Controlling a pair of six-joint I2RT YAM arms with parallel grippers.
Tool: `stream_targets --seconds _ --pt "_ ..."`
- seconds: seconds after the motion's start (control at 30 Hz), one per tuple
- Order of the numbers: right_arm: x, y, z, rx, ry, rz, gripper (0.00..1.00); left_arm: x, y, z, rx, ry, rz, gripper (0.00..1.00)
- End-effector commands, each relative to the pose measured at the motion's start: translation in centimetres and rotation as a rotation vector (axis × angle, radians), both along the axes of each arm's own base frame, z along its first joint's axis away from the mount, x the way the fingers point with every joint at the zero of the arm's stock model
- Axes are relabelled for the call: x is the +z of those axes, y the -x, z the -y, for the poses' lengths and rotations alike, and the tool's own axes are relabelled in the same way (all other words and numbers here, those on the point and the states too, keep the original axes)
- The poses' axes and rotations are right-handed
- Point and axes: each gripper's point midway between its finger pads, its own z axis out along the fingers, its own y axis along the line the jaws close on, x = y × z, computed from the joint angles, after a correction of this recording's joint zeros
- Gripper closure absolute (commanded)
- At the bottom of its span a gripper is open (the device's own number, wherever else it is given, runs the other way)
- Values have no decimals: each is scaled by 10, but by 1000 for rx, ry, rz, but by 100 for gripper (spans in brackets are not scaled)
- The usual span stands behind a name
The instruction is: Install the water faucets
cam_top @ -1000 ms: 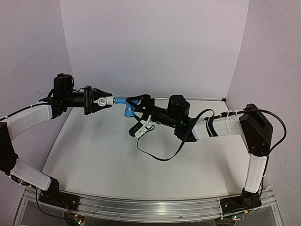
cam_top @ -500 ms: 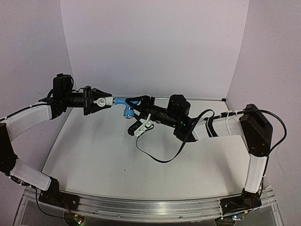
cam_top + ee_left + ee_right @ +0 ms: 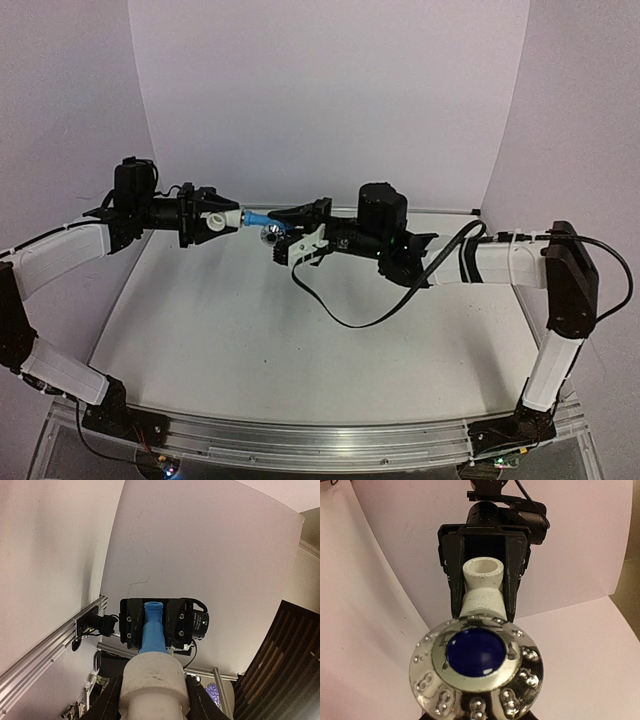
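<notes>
Both arms meet above the table's back part. The white fitting [image 3: 222, 217] is pinched in my left gripper [image 3: 218, 219], which is shut on it; its fingers [image 3: 111, 701] flank the fitting [image 3: 152, 677] in the left wrist view. The light-blue tap body [image 3: 255, 218] pokes out of the fitting toward the right arm. My right gripper [image 3: 277, 230] is shut on the blue tap [image 3: 153, 632], a finger [image 3: 128, 625] on each side. A chrome knob with a dark-blue cap [image 3: 475, 653] fills the right wrist view and hides that gripper's own fingers; the fitting [image 3: 482, 575] shows beyond it.
A black cable [image 3: 340, 318] loops down from the right wrist above the white table [image 3: 250, 340]. Pale walls close the left, back and right. A metal rail [image 3: 300, 440] with both arm bases runs along the near edge.
My right gripper has closed on the blue tap body and its wrist has rolled, while that forearm has stretched out flatter. The left arm and the fitting have stayed put.
</notes>
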Motion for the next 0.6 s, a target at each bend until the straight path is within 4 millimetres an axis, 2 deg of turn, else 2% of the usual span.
stream_targets --seconds 0.0,0.13,0.3,0.57 --pt "28 29 -4 105 -59 -273 78 35 -13 0 36 11 312 100" --pt "28 35 -4 132 -75 -440 88 40 -19 0 43 -6 449 100" --pt "26 36 -4 139 -113 -642 93 44 -25 1 45 -37 670 100" --pt "36 36 -4 166 -227 -1014 95 49 -27 1 49 -100 1029 100"
